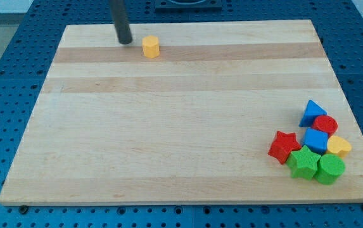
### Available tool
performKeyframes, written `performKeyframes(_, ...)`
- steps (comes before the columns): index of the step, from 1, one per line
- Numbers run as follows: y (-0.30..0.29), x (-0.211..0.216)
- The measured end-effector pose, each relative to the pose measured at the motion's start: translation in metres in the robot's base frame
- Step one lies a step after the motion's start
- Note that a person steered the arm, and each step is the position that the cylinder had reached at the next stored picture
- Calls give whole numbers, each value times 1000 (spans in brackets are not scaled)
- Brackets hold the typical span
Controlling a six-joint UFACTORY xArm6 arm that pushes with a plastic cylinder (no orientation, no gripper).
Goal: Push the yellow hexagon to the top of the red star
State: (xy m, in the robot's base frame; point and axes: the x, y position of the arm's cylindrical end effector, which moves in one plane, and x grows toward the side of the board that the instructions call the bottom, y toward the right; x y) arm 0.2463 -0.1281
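Yellow hexagon (150, 47) sits far from red star (284, 146) — push barely begun, my tip (125, 42) just left of it — no pincer in view.

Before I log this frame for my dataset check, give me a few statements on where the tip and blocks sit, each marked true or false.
1. My tip is on the view's left of the yellow hexagon. True.
2. The yellow hexagon sits in the cluster by the red star. False: it lies alone near the view's top; the cluster is at the lower right.
3. The red star is on the cluster's left edge. True.
4. My tip rests on the blue triangle. False: it is far off, beside the hexagon.
5. Two green blocks lie at the cluster's bottom. True.
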Motion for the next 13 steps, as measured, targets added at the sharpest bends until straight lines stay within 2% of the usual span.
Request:
performKeyframes(3, 82, 94)
performKeyframes(5, 132, 76)
performKeyframes(8, 242, 90)
performKeyframes(9, 250, 106)
performKeyframes(11, 184, 117)
performKeyframes(12, 195, 153)
performKeyframes(13, 227, 162)
